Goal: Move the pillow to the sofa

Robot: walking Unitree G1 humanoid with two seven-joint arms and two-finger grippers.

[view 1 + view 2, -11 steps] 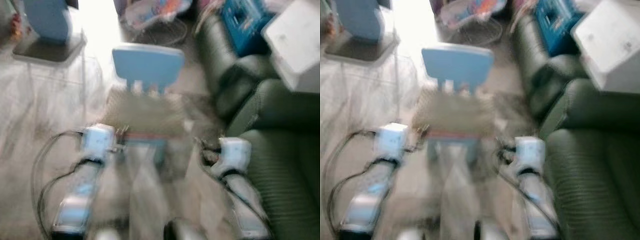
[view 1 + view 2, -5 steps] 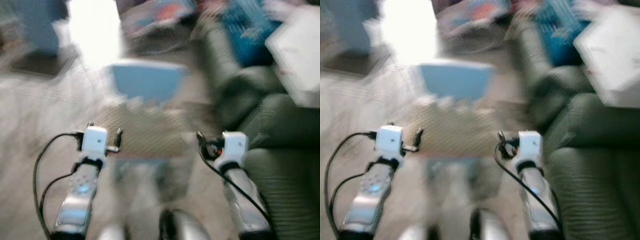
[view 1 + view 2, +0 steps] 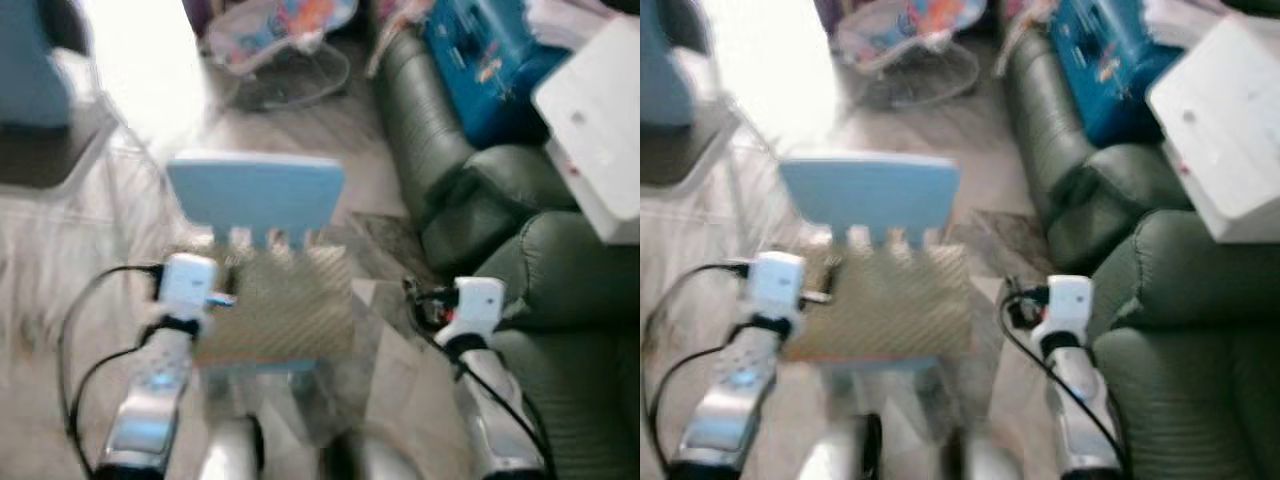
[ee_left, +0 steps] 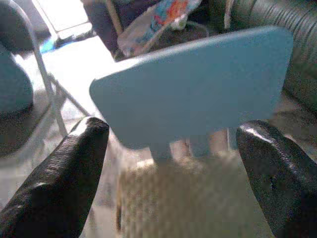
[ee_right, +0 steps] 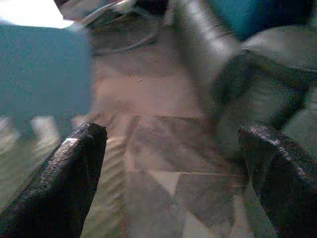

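A tan woven pillow (image 3: pixel 278 308) lies flat on the seat of a small light-blue chair (image 3: pixel 255 192) straight ahead of me. The dark green sofa (image 3: pixel 560 270) runs along the right side. My left gripper (image 4: pixel 173 144) is open and looks over the pillow (image 4: pixel 198 198) toward the chair back, its wrist at the pillow's left edge. My right gripper (image 5: pixel 171 144) is open over the floor between the chair and the sofa, with the pillow's right edge (image 5: pixel 20 163) beside it. Neither gripper holds anything.
A white box (image 3: pixel 605 120) and a blue crate (image 3: pixel 485 60) rest on the sofa further back. A baby bouncer (image 3: pixel 275 40) stands beyond the chair. A blue seat on a dark base (image 3: pixel 40 80) is at the far left. Bare floor surrounds the chair.
The camera has shifted and the picture is sharper; the chair now sits further left in view. Both arms stay raised on either side of the pillow, fingers still open.
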